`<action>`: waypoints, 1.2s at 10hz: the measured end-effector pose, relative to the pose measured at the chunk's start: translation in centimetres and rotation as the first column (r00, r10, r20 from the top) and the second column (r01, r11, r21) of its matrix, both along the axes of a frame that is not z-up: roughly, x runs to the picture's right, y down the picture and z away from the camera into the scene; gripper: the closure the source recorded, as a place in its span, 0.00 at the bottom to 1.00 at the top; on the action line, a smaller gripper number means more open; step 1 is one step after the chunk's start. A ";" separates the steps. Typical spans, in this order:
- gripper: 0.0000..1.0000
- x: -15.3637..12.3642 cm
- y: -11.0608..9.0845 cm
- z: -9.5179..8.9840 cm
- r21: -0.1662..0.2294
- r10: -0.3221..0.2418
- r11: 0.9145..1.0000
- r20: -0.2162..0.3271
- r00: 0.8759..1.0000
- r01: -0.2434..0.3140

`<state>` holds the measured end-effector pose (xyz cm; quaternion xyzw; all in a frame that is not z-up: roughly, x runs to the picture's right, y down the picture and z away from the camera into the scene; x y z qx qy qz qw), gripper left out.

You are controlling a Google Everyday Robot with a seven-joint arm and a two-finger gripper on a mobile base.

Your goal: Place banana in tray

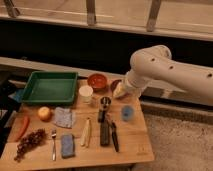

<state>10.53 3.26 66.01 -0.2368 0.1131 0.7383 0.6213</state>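
Banana (86,132) lies flat on table (135,145), off the tray's (50,89) near-right corner, well apart. Gripper (120,91) hangs right of tray; open or closed, cannot tell. Banana probably light, soft, easily bruised: grip mid-length, across its width, gently.

We see warm, rather dim light falling from above on the wooden worktop (135,145), a deep band of shadow behind it, a pale sheen on the white arm (165,67), and the gripper (120,92) lit cream-coloured over the worktop's back right edge.
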 end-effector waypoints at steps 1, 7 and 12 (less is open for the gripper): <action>0.35 -0.2 0.0 0.1 -0.001 -0.002 1.000 0.002 1.000 0.002; 0.35 -8.4 3.1 4.1 -0.037 -0.011 0.999 0.075 0.997 0.014; 0.35 -13.7 5.7 7.3 -0.117 -0.007 0.993 0.130 0.991 0.022</action>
